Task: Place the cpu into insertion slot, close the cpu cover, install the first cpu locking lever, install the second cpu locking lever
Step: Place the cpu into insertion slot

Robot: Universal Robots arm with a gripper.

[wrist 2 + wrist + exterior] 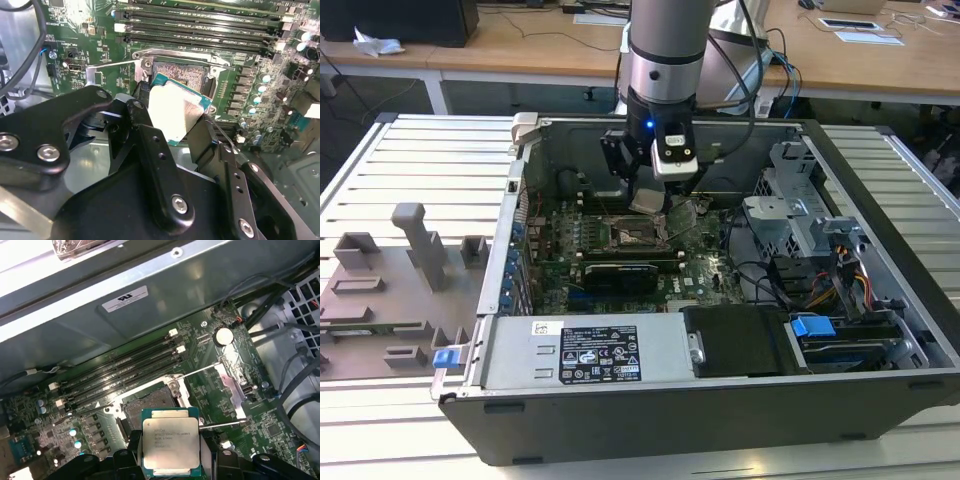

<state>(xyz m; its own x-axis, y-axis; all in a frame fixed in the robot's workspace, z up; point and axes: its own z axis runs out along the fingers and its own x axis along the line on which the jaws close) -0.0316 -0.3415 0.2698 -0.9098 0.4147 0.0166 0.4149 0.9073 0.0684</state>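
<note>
Gripped between the jaws by two opposite edges: the cpu (171, 441), silver top showing in the first wrist view. Held in the air inside the open case (620, 410), over the green board (710, 275), just above the slot (142, 407) and not yet seated. Somewhat tilted in the exterior view. Below, the slot bare: a dark square with a metal rim, next to the long black memory slots (120, 372). Swung open beside the slot: the cover (231, 385), a silver plate lying away from the socket. Unlatched as well: two thin wire levers (199, 371) at the socket. Under the case, a slatted desk (420, 160), with grey fixtures (420, 245) on the exterior view's left.
</note>
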